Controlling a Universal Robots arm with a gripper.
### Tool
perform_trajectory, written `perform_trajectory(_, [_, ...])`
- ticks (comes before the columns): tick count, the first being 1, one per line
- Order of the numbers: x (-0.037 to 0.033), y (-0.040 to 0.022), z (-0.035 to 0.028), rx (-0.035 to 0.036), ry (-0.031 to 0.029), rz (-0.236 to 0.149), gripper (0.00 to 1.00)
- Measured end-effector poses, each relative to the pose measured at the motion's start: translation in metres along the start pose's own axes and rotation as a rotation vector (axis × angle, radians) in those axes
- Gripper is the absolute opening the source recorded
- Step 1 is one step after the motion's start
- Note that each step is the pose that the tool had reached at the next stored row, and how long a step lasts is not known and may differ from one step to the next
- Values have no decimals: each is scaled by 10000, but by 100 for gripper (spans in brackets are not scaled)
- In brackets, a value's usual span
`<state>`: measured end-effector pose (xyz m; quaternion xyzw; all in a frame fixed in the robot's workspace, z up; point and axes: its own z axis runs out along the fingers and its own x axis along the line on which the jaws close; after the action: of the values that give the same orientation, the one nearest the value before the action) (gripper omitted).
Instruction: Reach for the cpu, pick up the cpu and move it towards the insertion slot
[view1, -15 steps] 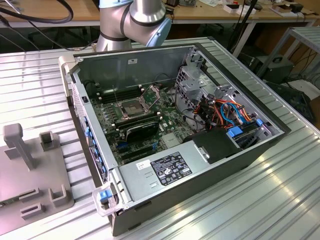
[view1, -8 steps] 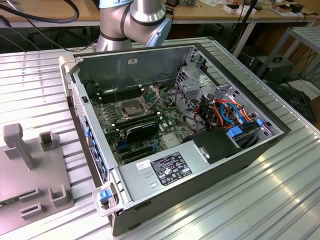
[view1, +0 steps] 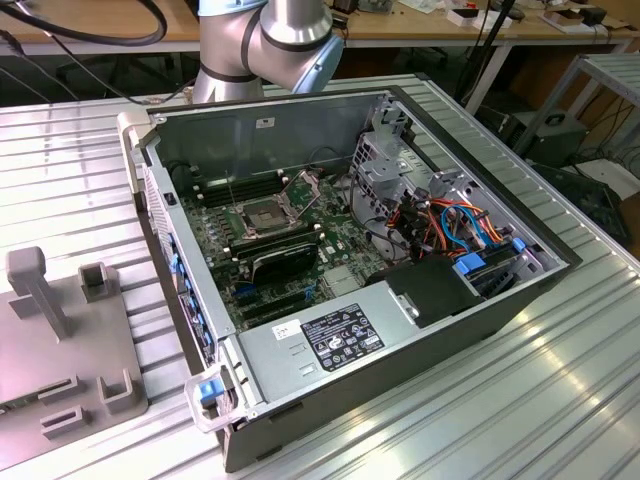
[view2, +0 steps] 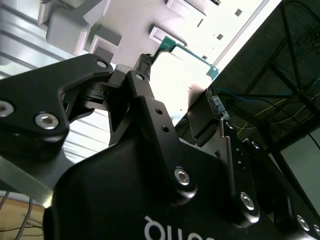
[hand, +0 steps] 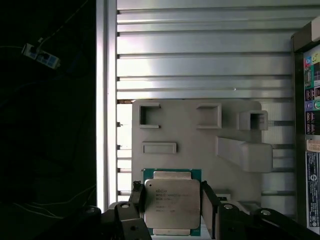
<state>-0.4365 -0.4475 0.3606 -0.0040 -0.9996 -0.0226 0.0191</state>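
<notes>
Silvery-tan cpu, green-edged

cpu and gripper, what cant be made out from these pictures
- The cpu: its lower edge is cut off in the first wrist view; whether the gripper fingers flanking it touch it is unclear.
- The grey fixture plate: cut off by the exterior view's left edge.
- The insertion slot: its contacts are too small in the exterior view.

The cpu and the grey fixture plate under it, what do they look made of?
The cpu: a matte silvery metal lid, brushed-looking, on a green board edge, likely laminate. The fixture plate: pale grey, uniformly dull, with moulded raised brackets, probably plastic or printed. The hand brackets the cpu with dark, matte fingers.
</notes>
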Motion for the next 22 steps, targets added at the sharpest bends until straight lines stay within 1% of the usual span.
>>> perform_trajectory(4, [-5, 0, -4, 0, -1, 0, 55])
perform_trajectory(7, [-4, 1, -29, -1, -1, 1, 55])
perform_trajectory(11, [-6, 1, -31, 0, 0, 1, 55])
perform_trajectory(14, [-73, 2, -33, -1, 0, 0, 55])
perform_trajectory(15, [-108, 2, -34, -1, 0, 0, 55])
perform_trajectory(17, [-109, 3, -41, 1, 2, 2, 55])
perform_trajectory(22, [-109, 5, -93, 1, 3, 1, 55])
